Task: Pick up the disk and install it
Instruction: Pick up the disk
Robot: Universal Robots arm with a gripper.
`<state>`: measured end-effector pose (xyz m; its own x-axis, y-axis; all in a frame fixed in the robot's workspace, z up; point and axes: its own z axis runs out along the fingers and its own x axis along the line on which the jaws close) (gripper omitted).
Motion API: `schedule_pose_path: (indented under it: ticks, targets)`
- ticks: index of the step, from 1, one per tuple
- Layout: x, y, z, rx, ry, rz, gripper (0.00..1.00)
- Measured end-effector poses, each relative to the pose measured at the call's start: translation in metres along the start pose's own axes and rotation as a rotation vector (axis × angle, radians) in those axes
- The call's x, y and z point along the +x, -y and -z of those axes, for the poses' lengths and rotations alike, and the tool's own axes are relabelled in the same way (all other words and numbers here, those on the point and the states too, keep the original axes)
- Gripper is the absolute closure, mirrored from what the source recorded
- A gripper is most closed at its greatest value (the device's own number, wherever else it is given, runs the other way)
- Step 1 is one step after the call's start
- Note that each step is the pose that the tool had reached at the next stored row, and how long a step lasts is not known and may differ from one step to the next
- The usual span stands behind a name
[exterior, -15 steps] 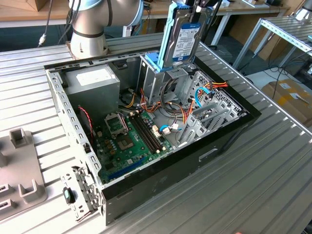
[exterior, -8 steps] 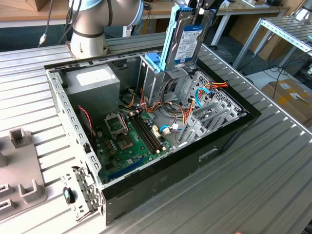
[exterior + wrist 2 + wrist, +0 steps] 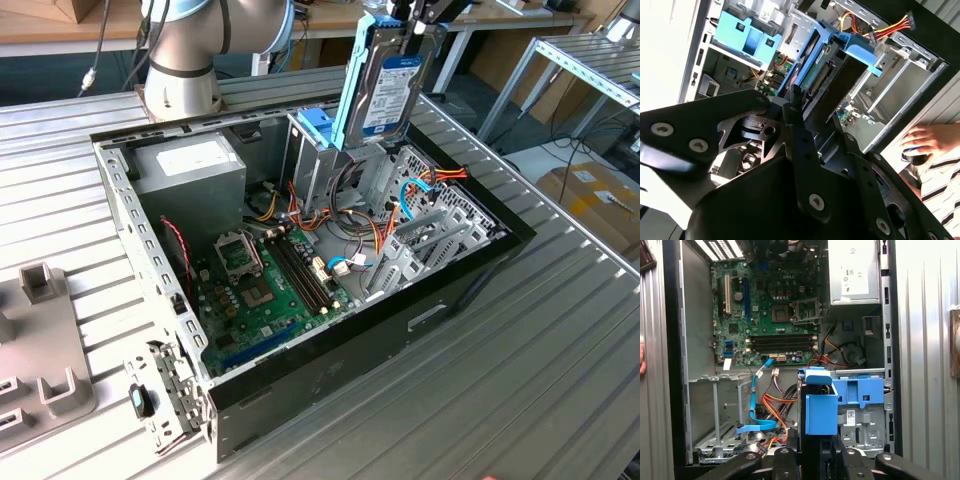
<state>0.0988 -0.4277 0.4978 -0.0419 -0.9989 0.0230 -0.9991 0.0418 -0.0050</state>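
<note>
Ribbed metal table (image 3: 560, 400), open steel case (image 3: 330, 385), jaws clamping flat, blue-framed silver disk (image 3: 392, 90)

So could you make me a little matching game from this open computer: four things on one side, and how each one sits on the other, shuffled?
Things:
1 disk
2 circuit board
3 metal box
4 drive cage

States:
A green, flat on the floor of the case
B held upright above the case
C grey, white sticker on top
D blue handle, standing inside the case

Pairs: 1-B; 2-A; 3-C; 4-D
</note>
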Motion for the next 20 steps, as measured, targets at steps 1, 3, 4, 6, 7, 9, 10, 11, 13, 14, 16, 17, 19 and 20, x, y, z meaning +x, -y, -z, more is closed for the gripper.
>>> schedule_pose_path:
  ticks: [1,3,4,6,7,9,10,11,13,14,16,17,19,20]
  targets:
    - [0.0023,0.0001,0.0000,0.0000,-0.0002,0.000,0.65]
    - [0.0064,0.0003,-0.0001,0.0000,0.0000,0.000,0.65]
    - [0.0073,0.0003,-0.0001,0.0000,-0.0001,0.000,0.65]
    - [0.0088,0.0004,-0.0002,0.0000,0.0001,0.000,0.65]
    - [0.0089,0.0004,-0.0002,0.0000,0.0000,0.000,0.65]
    - [0.0092,0.0004,-0.0002,0.0000,0.0000,0.000,0.65]
    - [0.0093,0.0004,-0.0002,0.0000,-0.0001,0.000,0.65]
    - [0.0093,0.0004,-0.0002,0.0000,0.0000,0.000,0.65]
    - [0.0094,0.0004,-0.0002,0.0000,0.0000,0.000,0.65]
    - [0.0096,0.0004,-0.0002,0.0000,-0.0001,0.000,0.65]
    - [0.0105,0.0004,-0.0002,0.0000,-0.0001,0.000,0.65]
    - [0.0114,0.0005,-0.0002,0.0000,-0.0001,0.000,0.65]
    - [0.0130,0.0005,-0.0003,0.0000,0.0000,0.000,0.65]
    - [0.0138,0.0006,-0.0003,-0.0001,-0.0001,0.000,0.65]
